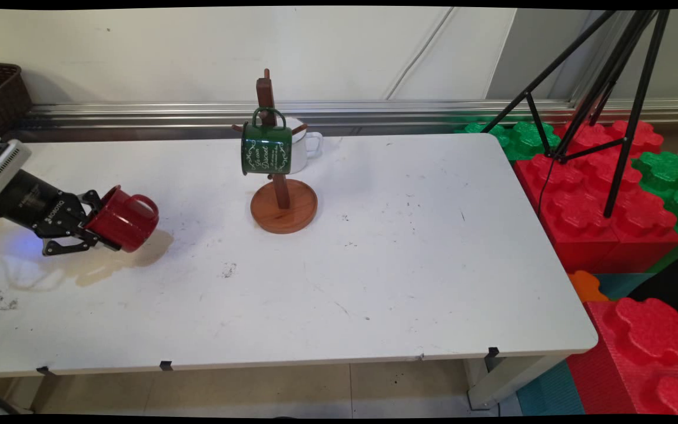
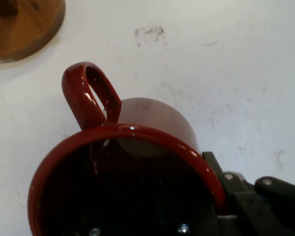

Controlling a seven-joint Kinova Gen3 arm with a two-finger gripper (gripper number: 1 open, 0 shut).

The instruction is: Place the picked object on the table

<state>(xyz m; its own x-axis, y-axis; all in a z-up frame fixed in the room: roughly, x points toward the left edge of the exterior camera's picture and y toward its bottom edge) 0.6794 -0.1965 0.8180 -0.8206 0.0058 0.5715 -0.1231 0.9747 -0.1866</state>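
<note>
The claw [image 1: 95, 227] grips a red cup [image 1: 122, 219] by its rim, tipped on its side just above the desk [image 1: 374, 282] (left end); a green cup [image 1: 266, 149] and a white cup [image 1: 306, 148] hang on the wooden stand [image 1: 283, 206]; the red cup is well apart from it.

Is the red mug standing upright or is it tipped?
Tipped. The red mug lies on its side in the hand, its mouth toward the hand and its handle up, held above the table.
</note>
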